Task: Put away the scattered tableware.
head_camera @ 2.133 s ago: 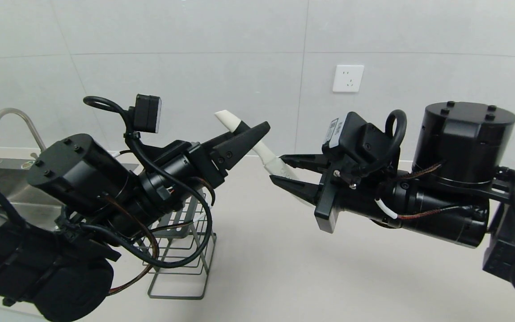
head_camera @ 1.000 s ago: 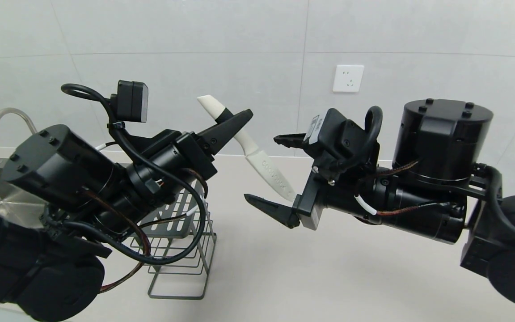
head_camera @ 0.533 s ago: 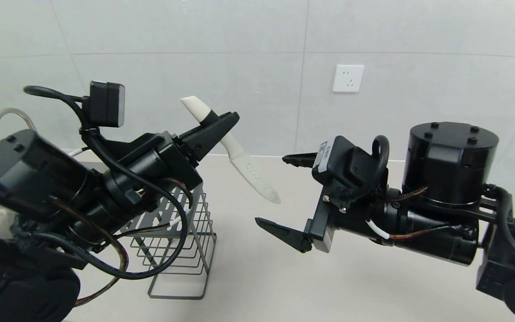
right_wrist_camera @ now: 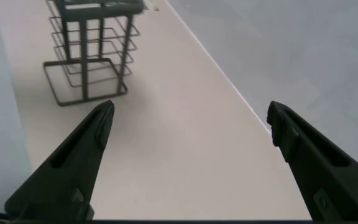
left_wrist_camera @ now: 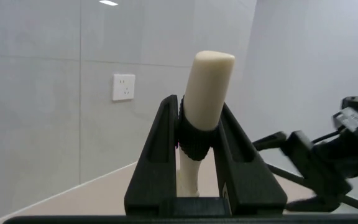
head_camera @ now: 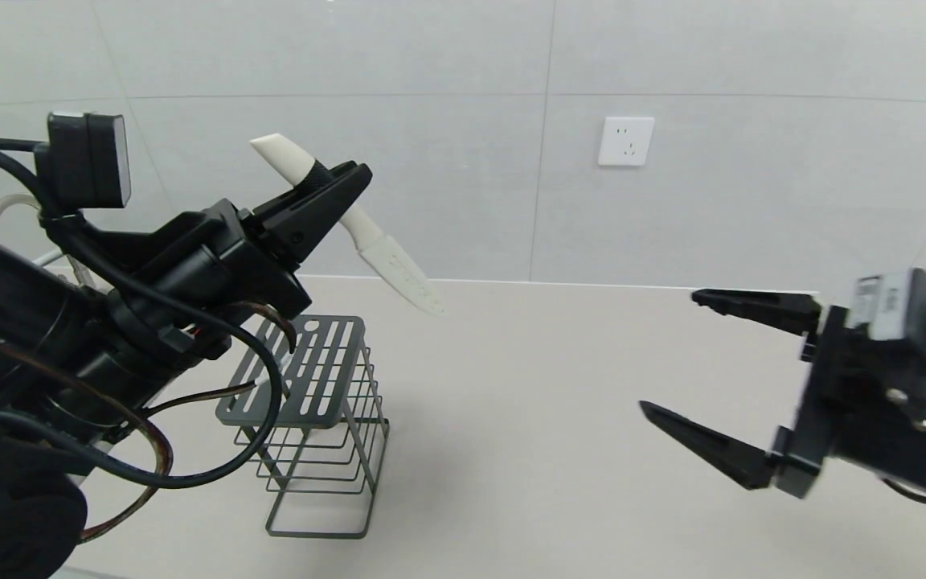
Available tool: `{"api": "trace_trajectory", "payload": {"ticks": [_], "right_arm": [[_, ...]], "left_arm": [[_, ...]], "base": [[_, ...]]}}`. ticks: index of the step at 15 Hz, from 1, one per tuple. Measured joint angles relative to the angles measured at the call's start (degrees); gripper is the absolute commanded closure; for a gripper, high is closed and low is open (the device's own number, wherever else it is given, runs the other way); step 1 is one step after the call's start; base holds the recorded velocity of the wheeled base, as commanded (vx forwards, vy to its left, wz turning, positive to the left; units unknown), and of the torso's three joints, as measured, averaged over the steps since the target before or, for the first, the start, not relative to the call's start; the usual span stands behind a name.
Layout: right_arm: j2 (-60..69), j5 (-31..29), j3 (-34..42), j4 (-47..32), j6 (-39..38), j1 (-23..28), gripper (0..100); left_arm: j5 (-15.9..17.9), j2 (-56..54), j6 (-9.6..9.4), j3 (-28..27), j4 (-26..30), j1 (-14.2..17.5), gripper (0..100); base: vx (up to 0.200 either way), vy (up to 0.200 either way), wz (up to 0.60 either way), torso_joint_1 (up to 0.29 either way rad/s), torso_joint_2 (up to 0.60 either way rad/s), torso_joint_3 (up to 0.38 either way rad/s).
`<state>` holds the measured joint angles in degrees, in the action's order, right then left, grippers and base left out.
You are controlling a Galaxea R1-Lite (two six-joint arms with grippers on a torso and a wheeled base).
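Head view, left side: what has the arm got hold of?
— The left gripper [head_camera: 333, 186], raised above the counter [head_camera: 527, 418], is clamped on the handle of a white knife [head_camera: 389, 261]. The handle end points up and to the far left, and the blade slants down to the right, in the air

And from that arm's own camera?
— In the left wrist view the two black fingers [left_wrist_camera: 157, 149] press on either side of the handle, with the pale butt of the knife [left_wrist_camera: 209, 81] standing out beyond them

What sits below?
— A grey wire rack [head_camera: 310, 414] with a slotted top plate stands on the counter under the left arm, lower than the blade tip and apart from it

Moving right?
— A white wall socket [head_camera: 626, 141] on the tiled wall. Then comes the right gripper [head_camera: 666, 351] at the right edge, held above the counter with its jaws spread wide

Does its camera agree?
— The right wrist view shows its fingers [right_wrist_camera: 73, 168] far apart, with the counter [right_wrist_camera: 179, 168] seen between them. The rack [right_wrist_camera: 89, 50] stands beyond, well apart from them
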<state>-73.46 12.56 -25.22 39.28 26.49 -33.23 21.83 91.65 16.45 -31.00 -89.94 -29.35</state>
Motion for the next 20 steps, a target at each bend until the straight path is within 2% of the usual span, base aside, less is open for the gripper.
{"api": "trace_trajectory", "payload": {"ticks": [3, 6, 8, 11, 16, 18, 20], "right_arm": [[14.68, -0.09, 7.07, -3.49, -0.11, 7.38, 0], [25.0, -0.13, 10.09, -4.52, -1.8, 18.43, 0], [31.16, -0.11, 12.13, -4.79, -3.39, 22.63, 0], [42.53, -0.09, 17.15, -5.62, -4.08, 26.84, 0], [58.94, -0.09, 23.93, -10.02, -5.06, 35.34, 0], [63.29, -0.11, 24.87, -14.18, -5.3, 36.89, 0], [65.85, -0.09, 25.11, -15.82, -5.45, 36.25, 0]], "left_arm": [[0.06, -0.26, -3.4, 0.29, 0.0, 0.09, 100], [0.11, -0.48, -7.86, 1.32, 0.0, 0.09, 100], [0.13, -1.11, -9.31, 2.89, 0.02, 0.09, 100], [0.11, -3.58, -9.91, 5.68, 0.37, 0.11, 100], [-0.11, -6.78, -9.89, 6.67, 2.72, 0.09, 100], [-0.13, -7.06, -9.89, 6.78, 2.71, 0.09, 100], [-0.13, -7.19, -9.89, 6.8, 2.68, 0.09, 100]], "base": [[0.0, 0.0, 0.0, 0.0, 0.0, 0.0], [0.0, 0.0, 0.0, 0.0, 0.0, 0.0], [0.0, 0.0, 0.0, 0.0, 0.0, 0.0], [0.0, 0.0, 0.0, 0.0, 0.0, 0.0], [0.0, 0.0, 0.0, 0.0, 0.0, 0.0], [0.0, 0.0, 0.0, 0.0, 0.0, 0.0], [0.0, 0.0, 0.0, 0.0, 0.0, 0.0]]}}
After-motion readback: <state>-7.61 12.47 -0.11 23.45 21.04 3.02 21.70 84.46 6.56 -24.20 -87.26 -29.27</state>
